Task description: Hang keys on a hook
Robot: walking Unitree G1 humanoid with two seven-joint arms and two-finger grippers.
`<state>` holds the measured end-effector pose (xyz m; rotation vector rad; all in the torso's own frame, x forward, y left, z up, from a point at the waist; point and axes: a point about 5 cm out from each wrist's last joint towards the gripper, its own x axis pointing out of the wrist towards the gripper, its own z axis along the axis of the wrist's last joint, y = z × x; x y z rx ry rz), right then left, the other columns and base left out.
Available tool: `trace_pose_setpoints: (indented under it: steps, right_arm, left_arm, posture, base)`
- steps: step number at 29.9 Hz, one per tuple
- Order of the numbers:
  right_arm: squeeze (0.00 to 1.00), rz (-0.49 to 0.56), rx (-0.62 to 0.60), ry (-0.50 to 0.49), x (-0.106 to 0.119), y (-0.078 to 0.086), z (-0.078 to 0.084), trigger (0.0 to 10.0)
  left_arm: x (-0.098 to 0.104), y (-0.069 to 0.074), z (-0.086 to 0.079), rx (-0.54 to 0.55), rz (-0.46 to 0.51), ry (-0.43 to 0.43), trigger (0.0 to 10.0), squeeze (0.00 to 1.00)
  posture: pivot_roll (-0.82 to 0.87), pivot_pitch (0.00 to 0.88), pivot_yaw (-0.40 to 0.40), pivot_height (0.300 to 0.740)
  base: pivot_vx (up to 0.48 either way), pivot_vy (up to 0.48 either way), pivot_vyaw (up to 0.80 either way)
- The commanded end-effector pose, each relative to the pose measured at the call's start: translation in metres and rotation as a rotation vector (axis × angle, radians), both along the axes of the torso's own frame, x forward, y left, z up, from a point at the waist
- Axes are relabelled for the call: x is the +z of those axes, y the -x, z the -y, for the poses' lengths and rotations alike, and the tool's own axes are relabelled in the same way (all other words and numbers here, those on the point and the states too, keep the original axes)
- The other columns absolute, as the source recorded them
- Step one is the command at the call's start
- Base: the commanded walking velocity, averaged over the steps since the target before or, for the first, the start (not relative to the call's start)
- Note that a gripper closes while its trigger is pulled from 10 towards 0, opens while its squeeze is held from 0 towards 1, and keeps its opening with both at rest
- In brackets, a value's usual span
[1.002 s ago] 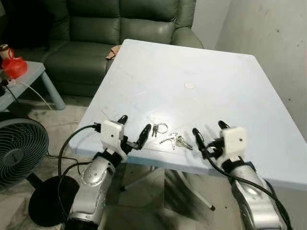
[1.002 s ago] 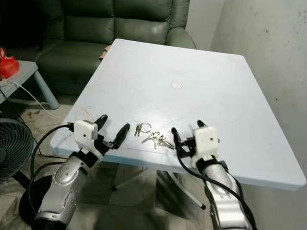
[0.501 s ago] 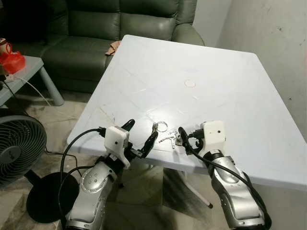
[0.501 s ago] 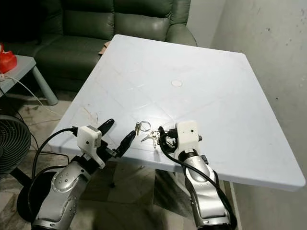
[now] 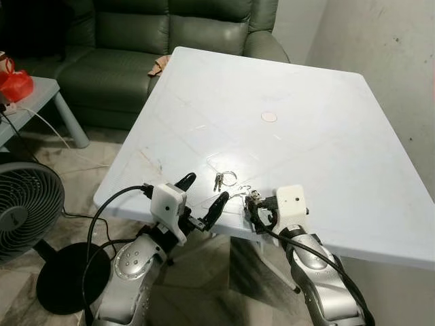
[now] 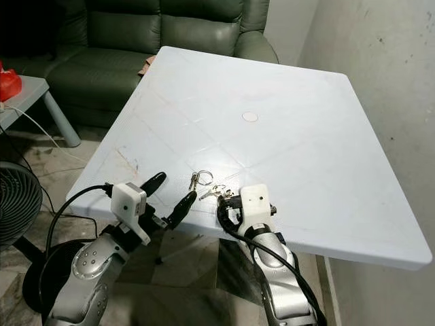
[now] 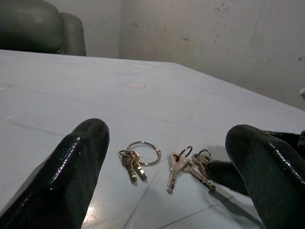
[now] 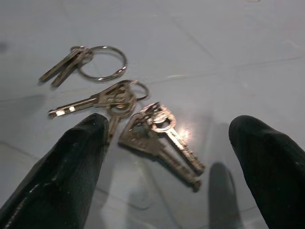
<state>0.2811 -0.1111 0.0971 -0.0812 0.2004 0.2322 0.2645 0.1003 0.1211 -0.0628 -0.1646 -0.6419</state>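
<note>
pick-up step: my right gripper (image 8: 167, 138) sits fingers wide over the keys (image 8: 159, 131) on the table (image 5: 319, 136), next needing closure; left gripper (image 5: 202, 193) wide, idle.

Keys (image 5: 234, 188) on table (image 5: 326, 136) near its front edge, sofa (image 5: 136, 47) behind.

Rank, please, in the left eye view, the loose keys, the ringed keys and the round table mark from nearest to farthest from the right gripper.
1. Loose keys, right at the right gripper, near the table's front edge.
2. Ringed keys, a little farther, toward the robot's left.
3. Round mark, well beyond, near the table's middle.
</note>
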Motion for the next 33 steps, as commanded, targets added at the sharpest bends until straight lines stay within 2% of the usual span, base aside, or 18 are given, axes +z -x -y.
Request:
trace_pose_setpoints:
  steps: [1,3,4,5,10,12,14,15,16,17,18,20,23,24,25,26,33]
  right_arm:
    - [0.0,-0.01,0.007,0.002,-0.001,0.001,-0.002,7.8]
    - [0.0,-0.006,0.01,-0.003,0.0,0.0,-0.004,8.0]
    - [0.0,-0.005,0.009,-0.025,0.002,-0.001,-0.007,8.4]
    - [0.0,-0.002,0.012,-0.031,0.004,-0.002,-0.009,8.1]
    - [0.0,0.003,0.005,-0.058,0.007,-0.006,-0.015,8.5]
    - [0.0,0.002,-0.001,-0.064,0.007,-0.007,-0.016,8.3]
    - [0.0,0.0,-0.005,-0.077,0.008,-0.009,-0.02,7.3]
    - [0.0,0.0,-0.005,-0.077,0.008,-0.009,-0.02,7.3]
    - [0.0,-0.002,-0.014,-0.087,0.008,-0.01,-0.021,6.7]
    - [0.0,-0.004,-0.017,-0.093,0.008,-0.01,-0.022,6.7]
    - [0.0,-0.007,-0.02,-0.104,0.008,-0.011,-0.023,4.3]
    - [0.0,-0.01,-0.024,-0.104,0.008,-0.011,-0.023,4.2]
    - [0.0,-0.017,-0.035,-0.107,0.007,-0.011,-0.024,3.2]
    - [0.0,-0.023,-0.041,-0.116,0.006,-0.012,-0.025,0.7]
    - [0.0,-0.025,-0.042,-0.122,0.006,-0.012,-0.025,0.7]
    - [0.0,-0.025,-0.046,-0.119,0.007,-0.013,-0.025,0.0]
    - [0.0,-0.018,-0.058,-0.119,0.008,-0.015,-0.024,0.0]
  left_arm:
    - [0.001,0.003,0.003,-0.018,-0.002,-0.006,10.0,0.0]
    - [0.001,0.003,0.002,-0.015,-0.004,-0.005,10.0,0.0]
    - [0.001,0.003,0.002,-0.013,-0.003,-0.005,10.0,0.0]
    - [0.001,0.003,0.002,-0.012,-0.003,-0.004,10.0,0.0]
    - [0.002,0.003,0.002,-0.004,-0.003,-0.001,10.0,0.0]
    - [0.003,0.003,0.002,-0.002,-0.002,0.0,10.0,0.0]
    - [0.003,0.003,0.001,0.001,-0.001,-0.001,10.0,0.0]
    - [0.003,0.003,0.001,0.001,-0.001,-0.001,10.0,0.0]
    - [0.004,0.003,0.0,0.003,0.0,-0.002,10.0,0.0]
    - [0.004,0.003,0.0,0.004,0.0,-0.003,10.0,0.0]
    - [0.004,0.003,0.0,0.006,0.0,-0.005,10.0,0.0]
    - [0.004,0.003,0.0,0.008,0.001,-0.005,10.0,0.0]
    - [0.004,0.003,-0.001,0.011,0.0,-0.006,10.0,0.0]
    - [0.005,0.003,-0.001,0.013,0.001,-0.007,10.0,0.0]
    - [0.005,0.003,-0.001,0.014,0.001,-0.007,10.0,0.0]
    - [0.005,0.003,-0.001,0.016,0.001,-0.007,10.0,0.0]
    - [0.005,0.003,-0.001,0.022,0.002,-0.008,10.0,0.0]
  posture:
    - [0.05,0.12,-0.087,0.74]
    - [0.05,0.12,-0.087,0.74]
    - [0.06,0.128,-0.09,0.74]
    - [0.06,0.128,-0.09,0.74]
    - [0.06,0.134,-0.092,0.74]
    - [0.06,0.138,-0.092,0.74]
    - [0.06,0.138,-0.092,0.74]
    - [0.06,0.138,-0.092,0.74]
    - [0.07,0.141,-0.09,0.74]
    - [0.07,0.141,-0.09,0.74]
    - [0.07,0.142,-0.089,0.74]
    - [0.08,0.145,-0.09,0.74]
    - [0.08,0.147,-0.092,0.74]
    - [0.08,0.147,-0.093,0.74]
    - [0.08,0.147,-0.093,0.74]
    - [0.08,0.149,-0.094,0.74]
    - [0.09,0.148,-0.095,0.74]
  base:
    - [0.0,0.0,0.0]
    - [0.0,0.0,0.0]
    - [0.0,0.0,0.0]
    - [0.0,0.0,0.0]
    - [0.0,0.0,0.0]
    - [0.0,0.0,0.0]
    - [0.0,0.0,0.0]
    - [0.0,0.0,0.0]
    - [0.0,0.0,0.0]
    - [0.0,0.0,0.0]
    - [0.0,0.0,0.0]
    - [0.0,0.0,0.0]
    - [0.0,0.0,0.0]
    - [0.0,0.0,0.0]
    - [0.0,0.0,0.0]
    - [0.0,0.0,0.0]
    - [0.0,0.0,0.0]
